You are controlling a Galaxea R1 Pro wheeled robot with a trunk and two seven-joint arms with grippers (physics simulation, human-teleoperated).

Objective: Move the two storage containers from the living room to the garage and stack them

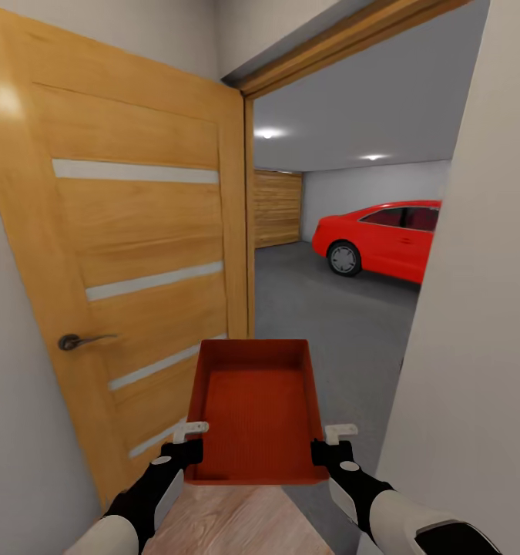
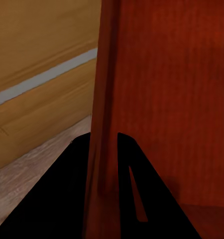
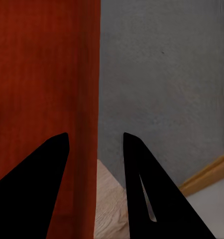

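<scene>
Black fingers of left end effector (image 1: 189,445) pinch the bin's (image 1: 256,408) left wall; right end effector (image 1: 327,449) straddles its right wall w/ fingers apart, wall against one finger, grip unclear. Bin held level at the doorway, open door (image 1: 129,254) left, grey floor (image 1: 329,308) and red car (image 1: 387,239) beyond.

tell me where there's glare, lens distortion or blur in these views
Head view: a bright glare patch on the wooden door, two ceiling lights glowing in the garage, and wide-angle stretch tilting the door. Left wrist view: the storage container is soft and blurry. Right wrist view: the fingers are pure black silhouettes.
</scene>
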